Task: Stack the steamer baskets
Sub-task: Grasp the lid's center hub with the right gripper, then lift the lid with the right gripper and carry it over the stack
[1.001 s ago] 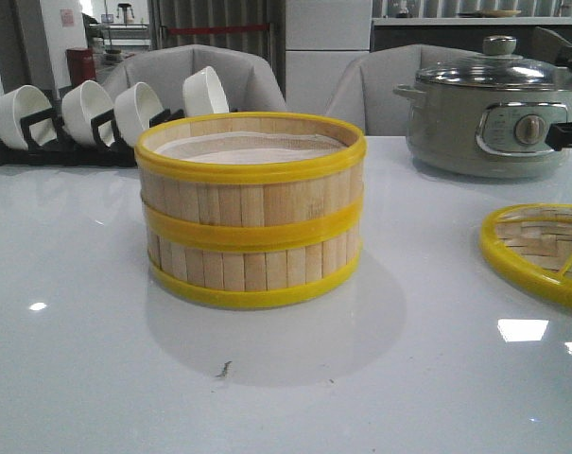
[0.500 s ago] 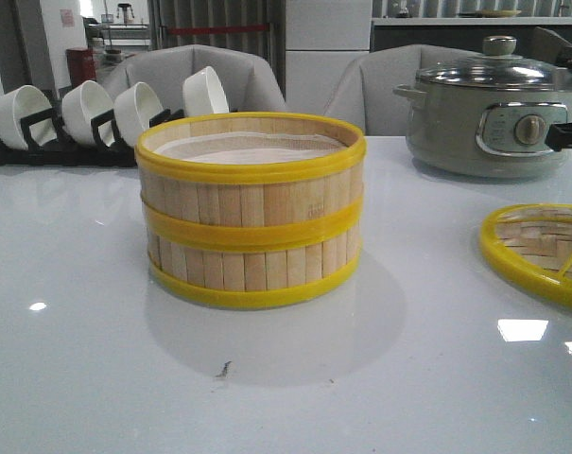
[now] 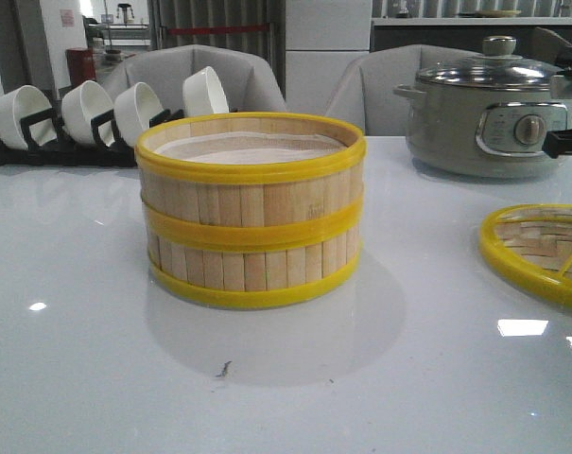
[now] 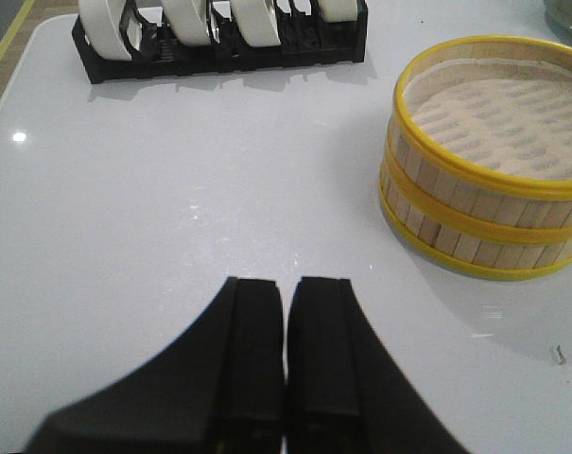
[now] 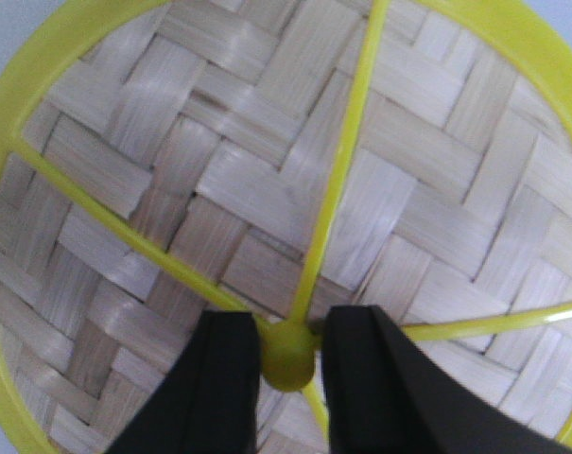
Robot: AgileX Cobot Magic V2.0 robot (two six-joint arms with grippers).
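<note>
White and glossy, the bench (image 3: 96,359) is backed by grey chairs (image 3: 196,71). On the right, the right tool (image 5: 287,352) is seen from its wrist view with its two black fingers (image 5: 227,378) set on either side of the yellow knob (image 5: 287,357) at the hub of a woven bamboo lid (image 5: 267,189); whether the knob is actually pinched cannot be told, though the fingers appear to touch it. The lid's yellow rim and spokes are shown lying flat on the bench at the right edge in the front view (image 3: 536,251), with part of the right arm seen just above it. The left tool (image 4: 286,378) is held over bare bench on the left, its fingers pressed together with nothing between them. The baskets (image 3: 251,208) are found at mid-bench, one stacked squarely on the other, the pale liner visible inside the upper one. A grey pot (image 3: 489,113) with a glass lid stands far right, and a black rack (image 3: 68,142) of white bowls (image 3: 87,109) far left.
</note>
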